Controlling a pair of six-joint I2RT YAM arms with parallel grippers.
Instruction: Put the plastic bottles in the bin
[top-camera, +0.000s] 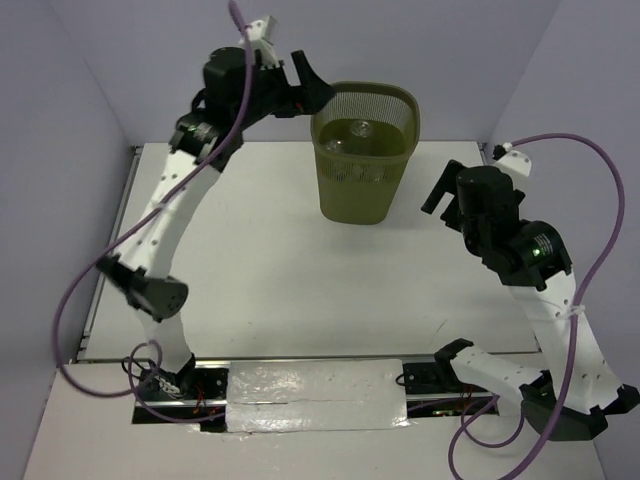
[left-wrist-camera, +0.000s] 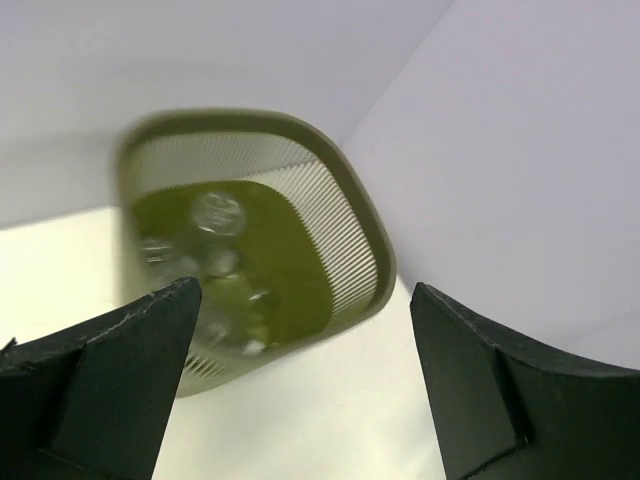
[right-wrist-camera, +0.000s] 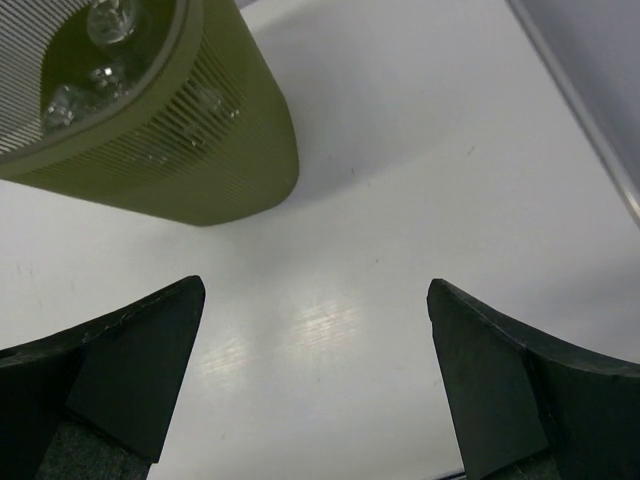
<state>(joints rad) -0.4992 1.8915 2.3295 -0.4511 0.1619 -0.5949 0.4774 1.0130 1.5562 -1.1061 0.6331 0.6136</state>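
The olive-green mesh bin (top-camera: 366, 205) stands upright at the back middle of the table. Clear plastic bottles (top-camera: 358, 132) lie inside it on the bottom; they also show in the left wrist view (left-wrist-camera: 217, 215) and in the right wrist view (right-wrist-camera: 108, 20). My left gripper (top-camera: 308, 85) is open and empty, raised just left of the bin's rim (left-wrist-camera: 366, 210). My right gripper (top-camera: 441, 192) is open and empty, above the table to the right of the bin (right-wrist-camera: 225, 170).
Grey walls close in the white table (top-camera: 300, 290) at the back and sides. A silver taped strip (top-camera: 318, 395) runs along the near edge between the arm bases. Purple cables (top-camera: 600, 250) loop beside each arm.
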